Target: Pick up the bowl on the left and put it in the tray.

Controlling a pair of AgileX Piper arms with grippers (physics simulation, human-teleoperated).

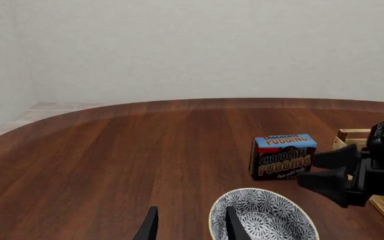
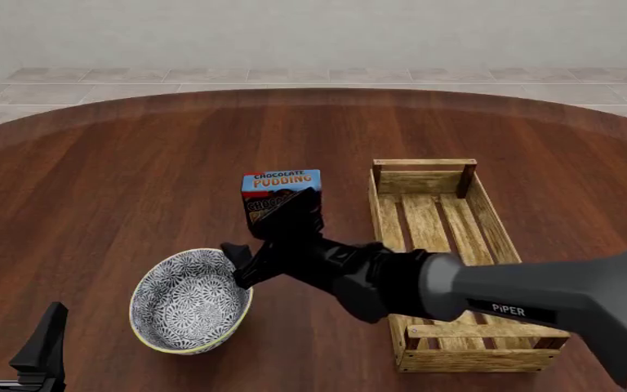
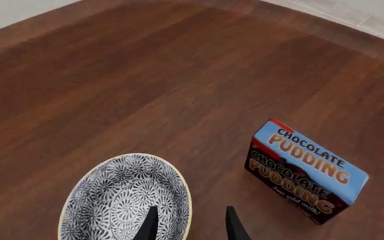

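- We see the bowl (image 2: 190,300) sitting on the table (image 2: 107,180), left of centre and close to the arms' side: round, a blue-grey and white floral pattern inside, a cream-yellow rim.
- We count one bowl, one chocolate pudding box (image 2: 280,194), one tray (image 2: 436,214), two arms.
- The tray is a long crate of light wooden slats with low sides and raised end rails, lying to the right of the bowl, apart from it.
- The pudding box stands upright just beyond the bowl, between bowl and tray.
- The right gripper (image 2: 261,247) reaches across from the right, its fingers spread apart with the bowl's right rim between them in the right wrist view; we cannot tell whether they touch it.
- The left gripper (image 2: 11,335) is low at the near left, jaws parted and holding nothing, beside the bowl.
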